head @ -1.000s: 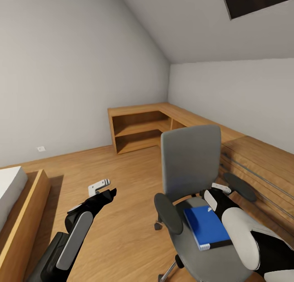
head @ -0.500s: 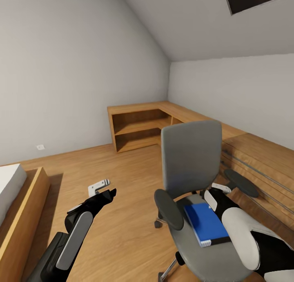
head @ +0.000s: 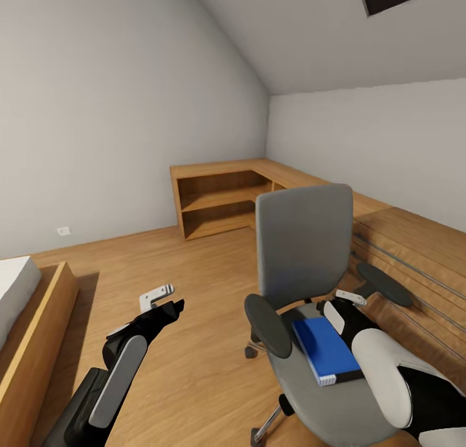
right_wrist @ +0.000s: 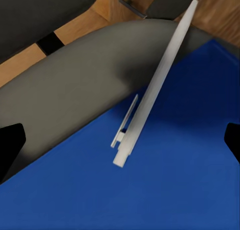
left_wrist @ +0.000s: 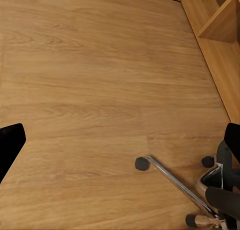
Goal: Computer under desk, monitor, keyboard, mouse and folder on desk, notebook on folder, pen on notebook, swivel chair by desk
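Wood floor [head: 194, 343], corner shelving [head: 220, 204] at 12 o'clock; view has tilted down slightly; both arms' fingers released, the right fingers [right_wrist: 10, 142] over the folder [head: 323, 350].

Pale grey walls [head: 116, 110] are meeting a sloped ceiling [head: 310, 33]; wood floor [head: 194, 285], corner shelving [head: 220, 204], and a bed [head: 19, 305] are showing.

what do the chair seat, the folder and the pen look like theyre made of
Swivel chair seat: grey matte upholstery, probably fabric, with no shine.
Folder: bright blue, flat and smooth, likely plastic or coated card.
Pen: pale grey-white, slim with a clip, seemingly plastic, possibly metal; it lies partly on the folder.
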`<state>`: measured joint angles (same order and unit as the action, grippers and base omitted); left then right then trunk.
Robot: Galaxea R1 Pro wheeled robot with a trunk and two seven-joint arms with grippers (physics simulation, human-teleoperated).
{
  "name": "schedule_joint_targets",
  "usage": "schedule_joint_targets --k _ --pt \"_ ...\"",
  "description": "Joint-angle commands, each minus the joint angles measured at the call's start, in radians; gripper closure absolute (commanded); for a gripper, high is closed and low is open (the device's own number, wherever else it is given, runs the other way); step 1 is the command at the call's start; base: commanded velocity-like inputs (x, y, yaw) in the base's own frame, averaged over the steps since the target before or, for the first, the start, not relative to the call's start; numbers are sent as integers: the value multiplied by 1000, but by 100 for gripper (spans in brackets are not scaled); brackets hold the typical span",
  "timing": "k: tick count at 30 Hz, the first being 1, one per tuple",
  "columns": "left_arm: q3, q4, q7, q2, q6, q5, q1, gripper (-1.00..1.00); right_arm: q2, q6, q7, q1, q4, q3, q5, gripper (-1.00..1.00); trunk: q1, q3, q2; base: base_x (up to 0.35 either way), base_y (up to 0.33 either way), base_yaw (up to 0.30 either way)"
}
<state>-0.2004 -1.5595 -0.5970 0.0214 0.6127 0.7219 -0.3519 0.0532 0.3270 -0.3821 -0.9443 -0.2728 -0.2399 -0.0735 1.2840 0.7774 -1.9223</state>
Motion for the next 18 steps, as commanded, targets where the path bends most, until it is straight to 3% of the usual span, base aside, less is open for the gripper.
schedule_joint_targets --k 1,11,18 --pt "-2 -1 -10 1 0 10 -1 -100 1 4 -4 0 -2 2 -8 -100 0 1 0 0 0 0" --pt "-5 7 -9 2 1 15 5 -100 12 -2 -3 1 -9 5 -2 -100 0 1 0 0 0 0" --pt "-5 12 -9 -7 0 8 5 -100 3 -5 -6 1 -11 7 7 -100 0 1 0 0 0 0"
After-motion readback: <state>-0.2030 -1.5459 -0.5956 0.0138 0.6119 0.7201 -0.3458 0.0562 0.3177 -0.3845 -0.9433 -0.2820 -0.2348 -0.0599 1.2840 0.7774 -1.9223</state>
